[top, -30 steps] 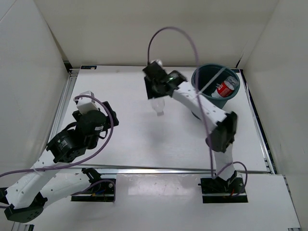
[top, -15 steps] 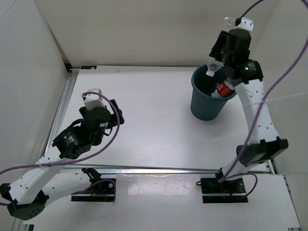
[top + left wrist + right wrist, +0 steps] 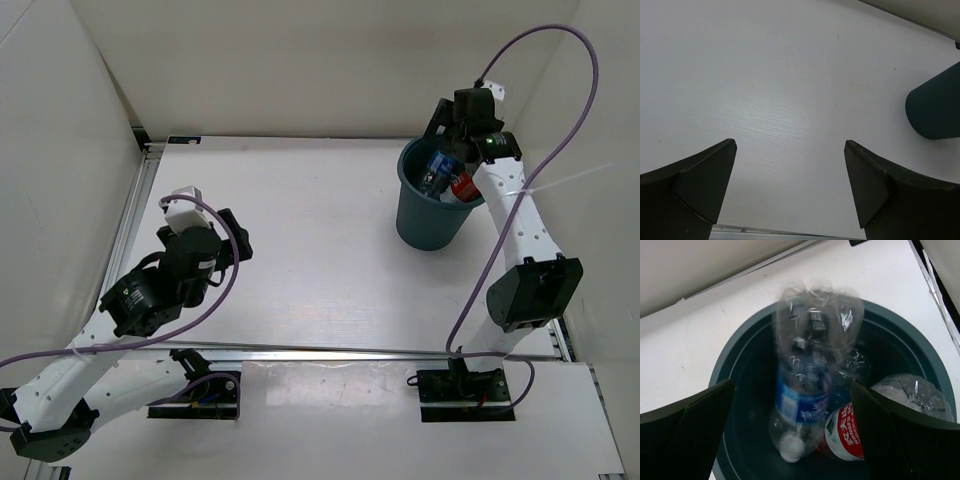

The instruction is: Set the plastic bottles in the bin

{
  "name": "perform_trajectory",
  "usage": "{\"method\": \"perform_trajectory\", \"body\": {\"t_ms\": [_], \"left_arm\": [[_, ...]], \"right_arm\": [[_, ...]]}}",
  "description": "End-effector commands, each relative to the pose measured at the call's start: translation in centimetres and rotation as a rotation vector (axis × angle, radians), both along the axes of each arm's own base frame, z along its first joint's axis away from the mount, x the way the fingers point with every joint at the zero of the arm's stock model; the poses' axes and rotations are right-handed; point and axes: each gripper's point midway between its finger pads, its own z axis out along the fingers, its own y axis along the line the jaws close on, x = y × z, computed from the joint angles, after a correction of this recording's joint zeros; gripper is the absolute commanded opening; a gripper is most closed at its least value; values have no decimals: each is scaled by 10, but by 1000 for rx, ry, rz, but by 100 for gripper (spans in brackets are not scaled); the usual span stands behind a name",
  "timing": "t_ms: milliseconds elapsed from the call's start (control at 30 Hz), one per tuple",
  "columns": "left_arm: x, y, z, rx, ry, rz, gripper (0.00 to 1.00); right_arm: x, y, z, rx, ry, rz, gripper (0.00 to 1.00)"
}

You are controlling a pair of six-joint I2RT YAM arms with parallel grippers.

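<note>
The dark teal bin [image 3: 425, 222] stands at the back right of the table. My right gripper [image 3: 443, 138] hovers over its rim, open, with nothing between the fingers. In the right wrist view a clear plastic bottle with a blue label [image 3: 802, 400] is blurred, cap down inside the bin [image 3: 740, 355], below the open right gripper [image 3: 791, 385]. Beside it lie a red-label bottle [image 3: 845, 432] and another clear bottle [image 3: 915, 392]. From above, the blue-label bottle [image 3: 436, 170] and the red-label one [image 3: 463, 186] show inside. My left gripper [image 3: 235, 238] is open and empty at the left.
White walls close in the table on three sides, and a metal rail [image 3: 350, 350] runs along the near edge. In the left wrist view, my left gripper [image 3: 790, 144] looks over bare white tabletop, with the bin's side [image 3: 937, 105] at the far right.
The right arm carried a clear bottle from mid-table to above the bin, then opened. The bottle now sits inside the bin. The left arm barely shifted.
</note>
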Motion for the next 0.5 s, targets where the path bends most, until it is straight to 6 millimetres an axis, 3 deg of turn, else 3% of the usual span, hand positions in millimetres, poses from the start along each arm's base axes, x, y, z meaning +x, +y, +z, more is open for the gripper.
{"method": "perform_trajectory", "body": {"t_ms": [0, 33, 67, 133, 200, 267, 300, 333, 367, 433, 467], "left_arm": [[-2, 8, -5, 8, 2, 31, 100], [-2, 8, -5, 8, 2, 31, 100], [-2, 9, -4, 11, -1, 39, 100], [-2, 13, -5, 16, -3, 58, 100], [-1, 18, -1, 16, -15, 85, 100], [1, 18, -1, 12, -27, 97, 100], [2, 17, 1, 16, -33, 92, 100], [4, 15, 0, 29, -31, 89, 100], [4, 15, 0, 29, -31, 89, 100], [7, 10, -6, 46, -11, 80, 100], [9, 8, -12, 64, 3, 80, 100]], "right_arm": [[-18, -14, 34, 44, -67, -98, 100], [-21, -14, 48, 60, -83, -106, 100], [-33, -15, 45, 66, -38, -117, 100], [-45, 1, 56, 133, -15, -65, 100], [-74, 12, 65, 216, 45, -33, 100], [-102, 26, 55, 276, 135, 4, 100], [-122, 32, 39, 286, 180, 34, 100], [-131, 36, 32, 290, 193, 79, 100], [-143, 44, 43, 308, 138, 145, 100], [-164, 62, 18, 351, 214, 244, 100], [-171, 65, 17, 360, 222, 274, 100]]}}
